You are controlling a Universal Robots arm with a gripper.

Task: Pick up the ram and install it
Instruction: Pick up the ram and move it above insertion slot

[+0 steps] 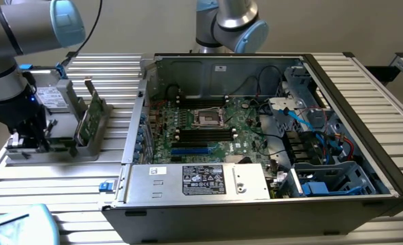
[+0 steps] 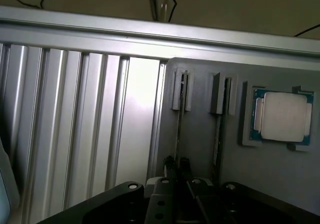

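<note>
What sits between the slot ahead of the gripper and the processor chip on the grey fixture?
In the wrist view, a second slot holding another thin board on edge stands between the first slot and the processor chip.

Exterior view count: two grey robot arms with blue caps, near arm [image 1: 24, 25] and far arm [image 1: 229, 20]. One open computer case [image 1: 256, 219]. Inside it: one motherboard [image 1: 249, 127], one processor socket [image 1: 208, 118], one power supply [image 1: 201, 181], one blue slot [image 1: 187, 151]; black slots too small to count. One slatted table [image 1: 45, 199], one grey holder [image 1: 85, 150], one wide green card [image 1: 89, 120], one blue clip [image 1: 106, 187].

Wrist view count: one gripper [image 2: 177, 166]. Two boards on edge in two holder slots: one ram [image 2: 180, 119], one second board [image 2: 219, 134]; cannot tell whether the latter is the wide card. One processor chip [image 2: 282, 116].
</note>
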